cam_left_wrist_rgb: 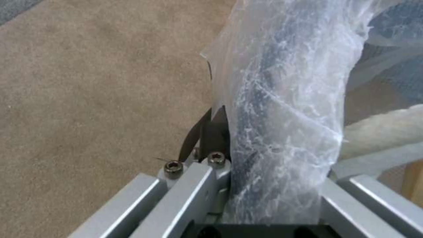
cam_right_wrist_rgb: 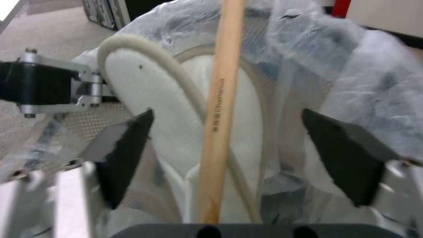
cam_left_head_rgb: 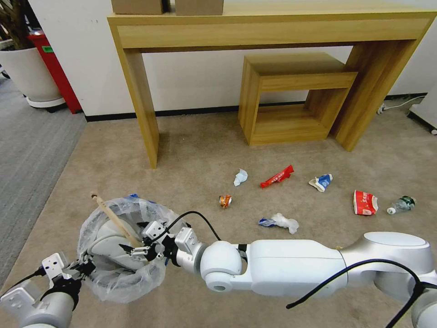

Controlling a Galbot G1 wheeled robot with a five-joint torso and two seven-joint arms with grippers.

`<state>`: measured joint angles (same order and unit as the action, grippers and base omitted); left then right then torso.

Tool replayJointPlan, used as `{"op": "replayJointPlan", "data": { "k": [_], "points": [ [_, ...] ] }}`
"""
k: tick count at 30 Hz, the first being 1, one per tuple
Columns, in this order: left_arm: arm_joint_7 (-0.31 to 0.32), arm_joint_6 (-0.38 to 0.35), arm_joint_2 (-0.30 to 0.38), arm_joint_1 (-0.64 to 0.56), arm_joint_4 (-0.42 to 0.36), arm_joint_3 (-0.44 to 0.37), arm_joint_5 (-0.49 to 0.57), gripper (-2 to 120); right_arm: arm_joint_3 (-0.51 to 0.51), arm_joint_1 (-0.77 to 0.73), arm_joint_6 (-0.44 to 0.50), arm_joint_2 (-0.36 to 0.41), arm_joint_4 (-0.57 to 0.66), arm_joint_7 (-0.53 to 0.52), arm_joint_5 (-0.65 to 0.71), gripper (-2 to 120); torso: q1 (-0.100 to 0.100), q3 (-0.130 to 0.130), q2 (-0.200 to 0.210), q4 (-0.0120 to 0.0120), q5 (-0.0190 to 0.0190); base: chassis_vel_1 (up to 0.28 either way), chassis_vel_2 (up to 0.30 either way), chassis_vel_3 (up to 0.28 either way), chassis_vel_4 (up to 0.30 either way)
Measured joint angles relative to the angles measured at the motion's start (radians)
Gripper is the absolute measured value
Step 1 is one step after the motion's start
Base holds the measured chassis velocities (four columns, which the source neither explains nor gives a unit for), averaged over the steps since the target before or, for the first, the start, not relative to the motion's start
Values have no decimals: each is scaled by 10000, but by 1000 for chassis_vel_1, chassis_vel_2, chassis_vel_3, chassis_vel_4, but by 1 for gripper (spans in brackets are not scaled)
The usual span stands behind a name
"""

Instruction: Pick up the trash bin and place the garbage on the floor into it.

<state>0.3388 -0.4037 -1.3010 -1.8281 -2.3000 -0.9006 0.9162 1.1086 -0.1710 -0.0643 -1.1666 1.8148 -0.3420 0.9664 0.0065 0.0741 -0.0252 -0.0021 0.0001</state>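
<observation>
Head view showed the whole scene: the trash bin [cam_left_head_rgb: 120, 248] with its crinkled plastic liner sat low at the robot's left, held at its near rim by the left gripper [cam_left_head_rgb: 84, 269], while the right arm reached across from the right with the right gripper [cam_left_head_rgb: 139, 249] over the bin's mouth. The wooden stick [cam_left_head_rgb: 114, 220] leaned out of the bin, its long axis slanting up and away toward the left, top end clear of the rim, lower end down between the right gripper's fingers. Beyond the bin, loose garbage lay scattered on the beige floor [cam_left_head_rgb: 191, 155]: a red wrapper [cam_left_head_rgb: 276, 176], a crushed blue-white carton [cam_left_head_rgb: 321, 182], a white tissue [cam_left_head_rgb: 284, 222] and a clear bottle [cam_left_head_rgb: 401, 204], all well apart from the bin, in front of a wooden table [cam_left_head_rgb: 268, 27].

Right wrist view added what the head camera could not: the fingers stood spread wide, with the stick running straight between them and touching neither, and a white slipper [cam_right_wrist_rgb: 150, 109] lay inside the bin behind the stick.

Left wrist view showed the left fingers [cam_left_wrist_rgb: 207, 138] clamped on the liner-covered rim.
</observation>
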Motion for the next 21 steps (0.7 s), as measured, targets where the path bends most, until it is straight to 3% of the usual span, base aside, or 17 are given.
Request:
{"op": "replayJointPlan", "data": {
  "k": [5, 15, 21],
  "points": [
    [-1, 0, -41, 11, 9, 17, -10, 0, -94, -72, 29, 84, 77, 1, -58, 99, 0, 0, 0, -1, 0, 0, 0, 0, 0],
    [3, -5, -99, -42, -17, 34, -60, 0, -151, -134, 129, 144, 243, 17, -87, 100, 0, 0, 0, 0, 0, 0, 0, 0, 0],
    [4, -15, -110, -87, -63, 24, -85, 0, -441, -302, 888, 303, 686, 641, 6, 100, 0, 0, 0, -1, 0, 0, 0, 0, 0]
  ]
}}
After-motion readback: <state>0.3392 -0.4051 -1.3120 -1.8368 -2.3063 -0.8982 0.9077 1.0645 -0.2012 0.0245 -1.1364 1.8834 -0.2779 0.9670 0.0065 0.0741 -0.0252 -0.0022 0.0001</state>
